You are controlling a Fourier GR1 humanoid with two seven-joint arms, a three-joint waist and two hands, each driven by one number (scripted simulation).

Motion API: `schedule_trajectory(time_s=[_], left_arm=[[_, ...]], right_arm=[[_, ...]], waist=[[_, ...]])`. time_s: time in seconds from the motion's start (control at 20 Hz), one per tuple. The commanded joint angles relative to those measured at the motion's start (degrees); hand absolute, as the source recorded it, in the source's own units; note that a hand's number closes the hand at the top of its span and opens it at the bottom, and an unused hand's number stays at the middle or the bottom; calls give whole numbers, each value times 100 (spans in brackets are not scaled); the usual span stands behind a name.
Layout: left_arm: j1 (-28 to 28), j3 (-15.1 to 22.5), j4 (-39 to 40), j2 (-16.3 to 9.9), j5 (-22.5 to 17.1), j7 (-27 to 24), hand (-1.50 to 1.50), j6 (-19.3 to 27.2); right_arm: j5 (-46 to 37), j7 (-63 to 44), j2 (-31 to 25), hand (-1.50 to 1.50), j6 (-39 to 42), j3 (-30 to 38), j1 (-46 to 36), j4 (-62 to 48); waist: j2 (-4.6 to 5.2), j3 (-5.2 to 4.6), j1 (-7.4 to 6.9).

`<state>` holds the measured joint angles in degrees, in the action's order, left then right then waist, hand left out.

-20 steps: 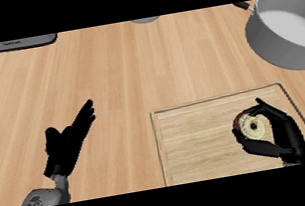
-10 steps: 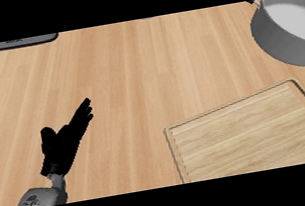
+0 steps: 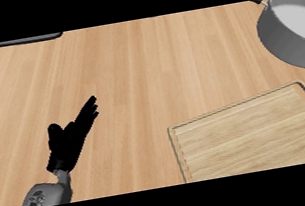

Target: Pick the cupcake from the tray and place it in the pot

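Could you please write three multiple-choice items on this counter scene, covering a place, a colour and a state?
1. Where does the grey metal pot stand?
A. upper right
B. lower left
C. centre

2. What colour is the left robot hand?
A. white
B. black
C. red

3. What lies on the light rectangular wooden tray?
A. a cupcake
B. a plate
C. nothing visible

Answers: 1 A, the pot sits at the view's upper right edge, partly cut off. 2 B, the robot hand is black, open, fingers straight, on a grey forearm. 3 C, the tray's surface shows only bare wood; no cupcake and no right robot hand are in view.
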<state>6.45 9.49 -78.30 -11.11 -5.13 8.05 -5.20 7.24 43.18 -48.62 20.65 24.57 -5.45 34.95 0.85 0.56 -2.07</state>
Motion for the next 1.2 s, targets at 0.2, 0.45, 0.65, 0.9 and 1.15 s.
schedule_trajectory(time_s=[0.2,0.45,0.65,0.9,1.15], left_arm=[[-54,43,85,61,125,-149,0,6],[36,-67,63,86,50,95,0,1],[155,-152,128,47,29,2,0,-119],[200,-95,136,136,118,5,0,-79],[-187,38,-33,185,219,-135,0,-86]], right_arm=[[-807,860,-572,150,-704,-226,-1077,-953],[-1147,540,-1215,150,-510,-393,-1819,-1446],[-1560,-51,-1024,150,-1021,-733,-2698,-1428],[-2188,-563,-920,150,-1203,-1248,-3460,-1569],[-2782,-944,-678,150,-1369,-1728,-3917,-1702]], waist=[[-14,-20,-51],[-27,-33,0],[-24,-42,-4],[-4,-42,-73],[-17,-44,-80]])
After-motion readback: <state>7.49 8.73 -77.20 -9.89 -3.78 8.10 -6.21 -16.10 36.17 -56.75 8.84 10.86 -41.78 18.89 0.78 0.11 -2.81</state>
